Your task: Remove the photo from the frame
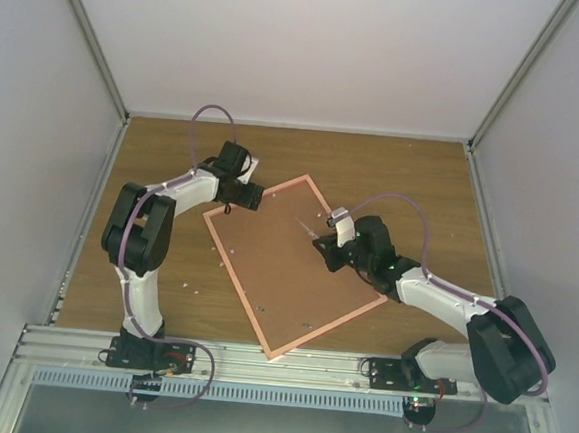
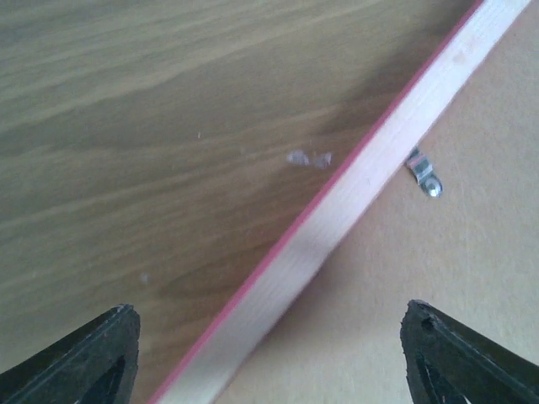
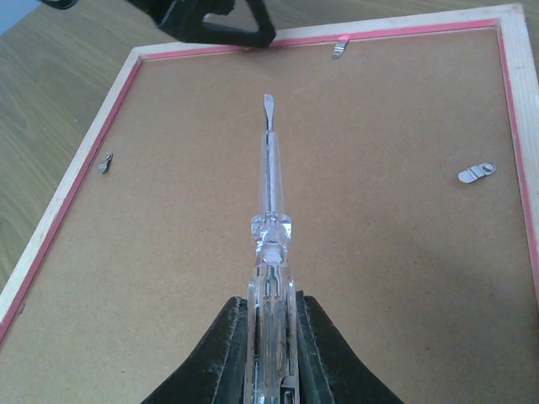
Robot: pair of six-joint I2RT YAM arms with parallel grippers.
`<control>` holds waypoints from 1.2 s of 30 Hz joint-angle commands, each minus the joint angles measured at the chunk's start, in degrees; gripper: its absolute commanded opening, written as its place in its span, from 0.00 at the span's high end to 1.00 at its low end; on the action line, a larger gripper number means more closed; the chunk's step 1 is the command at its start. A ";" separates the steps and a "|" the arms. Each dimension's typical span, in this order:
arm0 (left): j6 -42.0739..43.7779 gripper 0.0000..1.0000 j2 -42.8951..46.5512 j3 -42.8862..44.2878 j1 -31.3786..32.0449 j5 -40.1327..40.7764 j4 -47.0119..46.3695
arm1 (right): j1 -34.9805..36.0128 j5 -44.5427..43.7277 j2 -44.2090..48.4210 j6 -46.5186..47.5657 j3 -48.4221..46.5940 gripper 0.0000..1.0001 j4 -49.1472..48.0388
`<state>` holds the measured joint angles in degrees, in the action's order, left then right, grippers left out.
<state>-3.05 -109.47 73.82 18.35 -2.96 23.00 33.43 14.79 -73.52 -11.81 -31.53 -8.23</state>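
The pink-red frame [image 1: 236, 281] lies face down on the table at an angle, its brown fibreboard back [image 3: 379, 252] upward. The photo is hidden beneath that board. My left gripper [image 1: 232, 209] hovers open over the frame's far left edge. In the left wrist view its fingers [image 2: 84, 362] straddle the pale wooden edge [image 2: 337, 210], one over the table and one over the board. My right gripper [image 3: 271, 337] is shut on a clear-handled flat screwdriver [image 3: 271, 227]. The screwdriver's tip points across the board toward the far edge.
Small metal retaining clips sit on the back board: one at the right [image 3: 476, 173], one at the left [image 3: 105, 162], one at the far edge [image 3: 339, 48]. The far-edge clip [image 2: 424, 172] shows beside the left gripper. White walls enclose the wooden table [image 1: 393, 175].
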 commanded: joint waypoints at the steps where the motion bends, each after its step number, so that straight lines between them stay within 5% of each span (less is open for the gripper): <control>1: 3.75 0.17 -4.47 4.95 -1.35 -4.20 -0.06 | 0.06 1.33 -0.49 1.05 0.69 0.99 -2.57; 12: 4.24 0.30 -9.40 7.65 -1.46 -3.29 1.94 | 0.06 2.75 -2.07 0.78 0.33 0.99 -2.93; 24: 0.85 0.71 -8.08 6.81 -2.17 -4.56 3.13 | 0.06 3.19 -2.95 0.39 0.00 0.99 -2.90; 36: -6.13 0.78 -3.82 0.14 -4.55 -5.89 2.77 | 0.03 3.88 -2.62 -0.07 -0.70 0.99 -1.67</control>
<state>-6.59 -114.21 77.14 14.35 -9.45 24.53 33.43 18.11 -75.96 -11.42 -31.42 -9.91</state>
